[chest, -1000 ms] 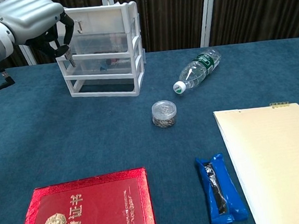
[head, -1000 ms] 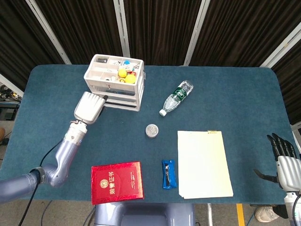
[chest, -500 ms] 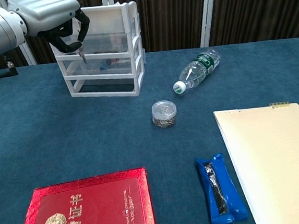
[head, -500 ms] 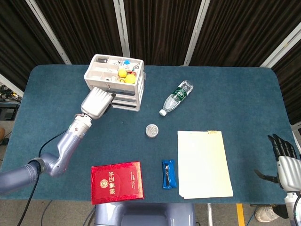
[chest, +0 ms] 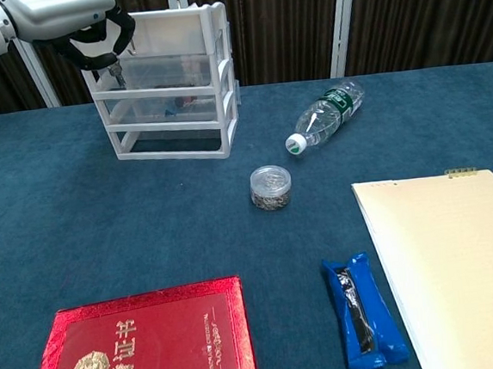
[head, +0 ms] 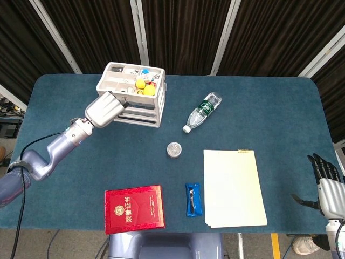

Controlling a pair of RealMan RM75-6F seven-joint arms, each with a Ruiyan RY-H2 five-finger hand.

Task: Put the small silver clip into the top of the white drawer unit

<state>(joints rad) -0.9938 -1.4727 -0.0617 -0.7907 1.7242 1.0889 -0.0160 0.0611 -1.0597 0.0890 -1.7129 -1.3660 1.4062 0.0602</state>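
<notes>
The white drawer unit (head: 141, 109) (chest: 168, 79) stands at the table's back left, and its open top tray holds yellow, blue and red bits. My left hand (head: 105, 109) (chest: 72, 18) hovers at the unit's front left corner, level with its top. It pinches the small silver clip (chest: 119, 71), which dangles below the fingers in front of the upper drawer. In the head view the hand hides the clip. My right hand (head: 326, 186) hangs off the table's right edge, holding nothing, its fingers apart.
A plastic bottle (head: 201, 112) (chest: 327, 113) lies right of the unit. A small round clear jar sits mid-table. Nearer the front lie a red booklet (head: 133, 208), a blue packet (head: 193, 199) and a cream notepad (head: 233, 187).
My left hand has moved only slightly with the clip, ending at the unit's front left corner. The right hand has stayed put.
</notes>
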